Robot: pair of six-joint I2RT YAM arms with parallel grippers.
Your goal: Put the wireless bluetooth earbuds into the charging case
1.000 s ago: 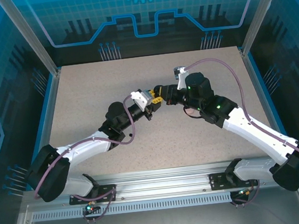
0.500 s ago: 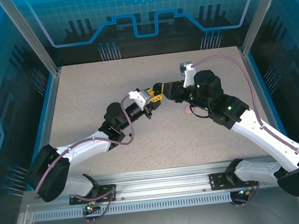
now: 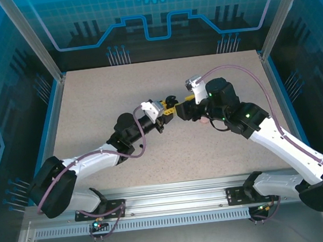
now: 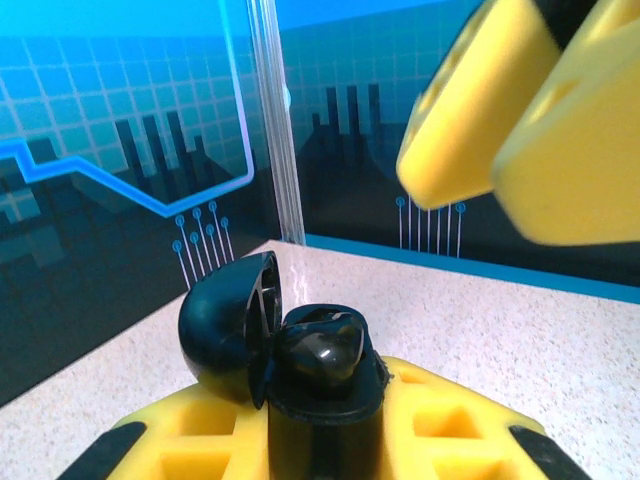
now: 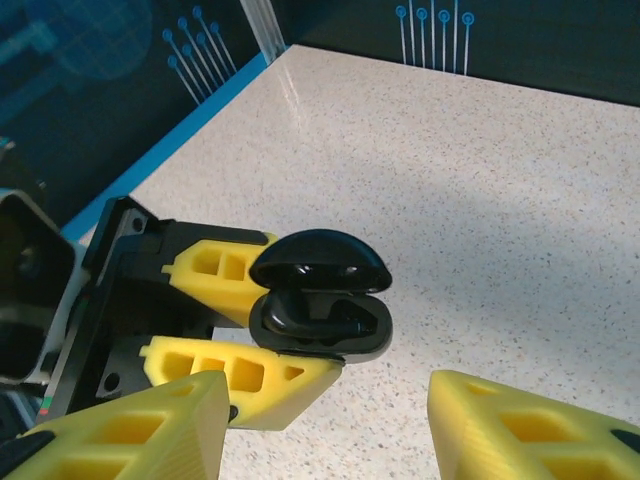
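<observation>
A black charging case (image 5: 320, 325) is held above the table with its lid (image 5: 318, 262) hinged open. My left gripper (image 4: 320, 440) is shut on the base of the case (image 4: 320, 390), one yellow finger (image 5: 240, 375) on each side. A glossy black earbud (image 4: 325, 345) sits in the case's well, and dark earbud shapes (image 5: 310, 315) lie inside in the right wrist view. My right gripper (image 5: 330, 440) faces the open case from a short distance, open, with nothing between its fingers (image 5: 530, 430). From above, the two grippers (image 3: 166, 108) (image 3: 184, 108) meet near the table's middle.
The speckled tabletop (image 3: 146, 82) is bordered by blue rails (image 3: 53, 109) on each side and metal posts (image 3: 31, 36) at the back corners. A dark patterned wall (image 4: 120, 180) stands beyond the far edge.
My right gripper's jaws have spread apart and it has drawn a little back from the case. The left gripper, still shut on the case, has shifted slightly toward the near side.
</observation>
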